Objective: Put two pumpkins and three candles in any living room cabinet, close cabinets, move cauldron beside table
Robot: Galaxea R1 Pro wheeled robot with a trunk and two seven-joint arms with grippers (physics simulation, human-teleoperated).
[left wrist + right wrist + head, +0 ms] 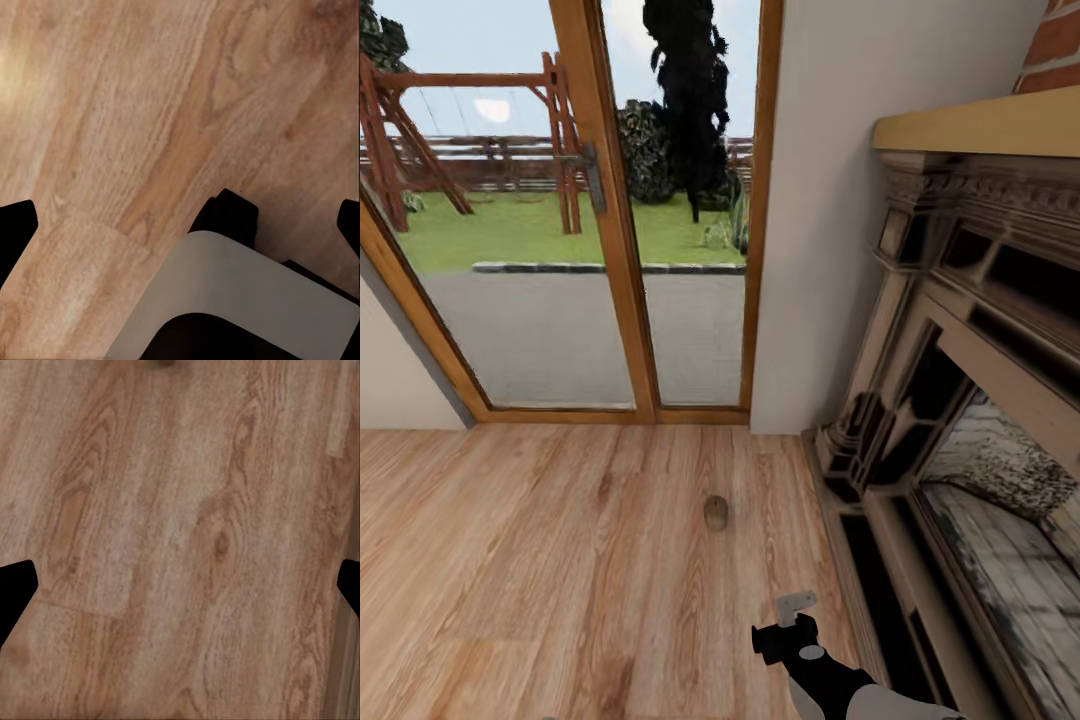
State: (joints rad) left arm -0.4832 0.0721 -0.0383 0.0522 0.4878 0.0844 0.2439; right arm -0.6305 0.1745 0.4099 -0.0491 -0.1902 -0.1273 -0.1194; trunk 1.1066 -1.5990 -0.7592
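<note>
Right tool (pixel 180 592) spread over wood floor (pixel 540 560), candle (pixel 716 513) near fireplace (pixel 960 400)

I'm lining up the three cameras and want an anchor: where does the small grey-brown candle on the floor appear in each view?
Head view: the candle stands on the wooden floor, centre, ahead of the right tool.
Right wrist view: a dark sliver at the picture's edge, probably the candle.
Left wrist view: I cannot find it.
Shared landmark: the wooden floor planks.
</note>
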